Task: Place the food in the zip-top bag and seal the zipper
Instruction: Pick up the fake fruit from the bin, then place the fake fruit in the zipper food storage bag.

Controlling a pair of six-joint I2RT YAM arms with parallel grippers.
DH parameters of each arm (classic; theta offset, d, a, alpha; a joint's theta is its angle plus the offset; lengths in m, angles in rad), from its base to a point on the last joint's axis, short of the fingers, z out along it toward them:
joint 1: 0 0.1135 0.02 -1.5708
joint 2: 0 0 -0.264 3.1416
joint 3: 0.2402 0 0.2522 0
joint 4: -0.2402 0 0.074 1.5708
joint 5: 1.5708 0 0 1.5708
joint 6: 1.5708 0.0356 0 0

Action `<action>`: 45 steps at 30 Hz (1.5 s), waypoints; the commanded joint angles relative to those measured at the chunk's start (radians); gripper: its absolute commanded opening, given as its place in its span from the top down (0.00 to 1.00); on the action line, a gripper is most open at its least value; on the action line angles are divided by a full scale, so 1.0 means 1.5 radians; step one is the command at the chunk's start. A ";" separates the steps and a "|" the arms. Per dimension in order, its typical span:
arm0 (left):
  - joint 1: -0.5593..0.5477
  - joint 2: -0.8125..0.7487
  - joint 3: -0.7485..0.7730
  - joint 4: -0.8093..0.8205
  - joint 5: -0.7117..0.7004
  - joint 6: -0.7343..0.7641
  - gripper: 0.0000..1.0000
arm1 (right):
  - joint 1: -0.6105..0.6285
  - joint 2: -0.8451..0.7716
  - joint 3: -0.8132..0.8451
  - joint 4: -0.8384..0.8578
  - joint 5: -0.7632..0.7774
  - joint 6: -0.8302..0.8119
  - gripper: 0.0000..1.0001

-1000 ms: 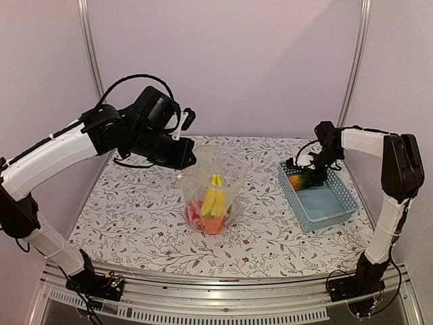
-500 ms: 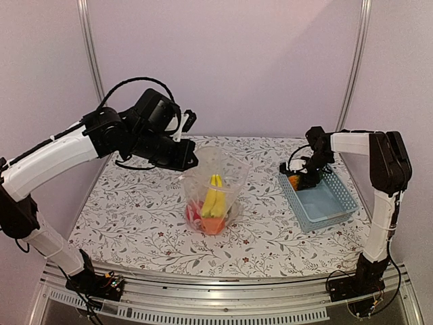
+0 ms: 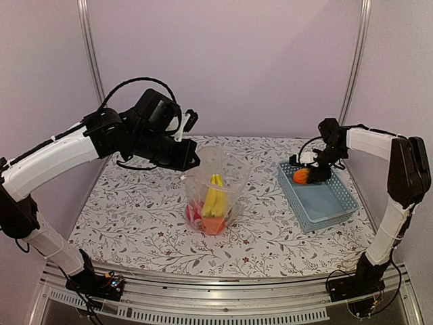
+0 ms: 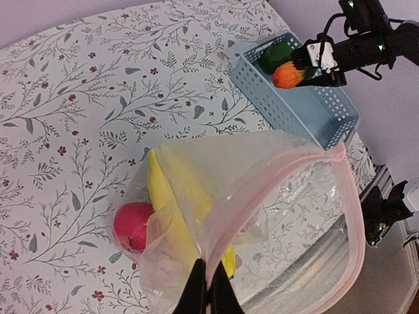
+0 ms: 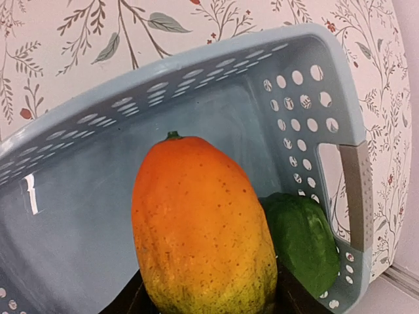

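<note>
Floral tabletop, blue basket near bag

Bag: clear, crinkly, upright mid-table, mouth wide open. Zipper: pale pink strip round the mouth, unsealed; near rim pinched in left gripper.

In bag: banana, yellow, standing on end. Red-pink fruit low at its left side. Orange piece at the bottom, under the banana.

Outside bag: orange-green fruit, speckled, orange grading to green at the lower end, clamped in right gripper over the basket's end. Pepper, dark green, lies in the basket corner just beside it.
</note>
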 commanded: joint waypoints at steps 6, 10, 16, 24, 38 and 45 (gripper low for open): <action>-0.003 0.003 -0.010 0.030 0.001 0.027 1.00 | 0.018 -0.169 0.070 -0.172 -0.253 0.107 0.66; -0.003 0.011 -0.005 0.032 0.007 0.026 1.00 | 0.081 -0.206 0.138 -0.212 -0.364 0.165 0.66; -0.002 0.017 0.001 0.034 0.017 0.016 1.00 | 0.196 -0.226 0.226 -0.200 -0.448 0.244 0.66; -0.003 0.011 -0.001 0.034 0.024 0.001 1.00 | 0.311 -0.226 0.259 -0.078 -0.545 0.381 0.62; -0.004 -0.012 -0.012 0.026 0.015 -0.002 1.00 | 0.370 -0.145 0.225 0.044 -0.586 0.513 0.59; -0.003 -0.017 -0.013 0.026 0.012 0.003 1.00 | 0.389 -0.111 0.241 0.062 -0.463 0.545 0.35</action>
